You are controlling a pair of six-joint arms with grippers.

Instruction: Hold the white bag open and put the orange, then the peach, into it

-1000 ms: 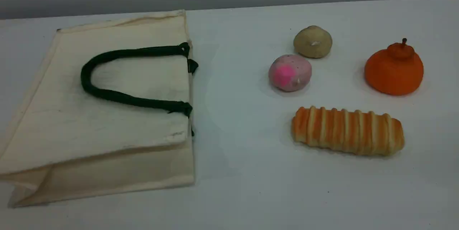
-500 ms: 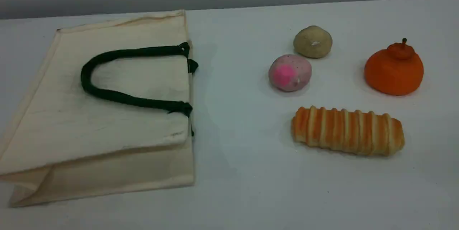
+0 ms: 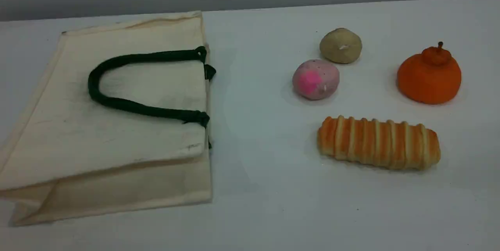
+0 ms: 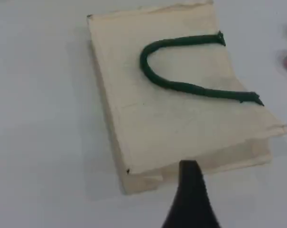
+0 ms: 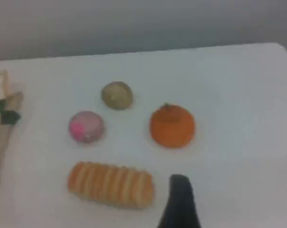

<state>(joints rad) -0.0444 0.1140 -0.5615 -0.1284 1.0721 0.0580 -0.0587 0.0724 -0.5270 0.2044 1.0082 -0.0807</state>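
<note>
The white bag (image 3: 117, 141) lies flat on the table's left side, mouth facing right, its dark green rope handle (image 3: 117, 104) folded back over the top panel. The orange (image 3: 429, 76) sits at the far right, and the peach (image 3: 315, 79) rests near the middle. Neither arm shows in the scene view. In the left wrist view one dark fingertip (image 4: 190, 173) of my left gripper hangs above the bag (image 4: 181, 109), near its corner. In the right wrist view a fingertip (image 5: 180, 190) of my right gripper hovers above the table, nearer than the orange (image 5: 172, 126) and right of the peach (image 5: 86, 127). Both grippers hold nothing.
A beige-tan ball (image 3: 340, 45) lies just behind the peach. A striped orange-cream bread loaf (image 3: 379, 142) lies in front of the fruits. The white table (image 3: 265, 188) ends at a grey wall behind.
</note>
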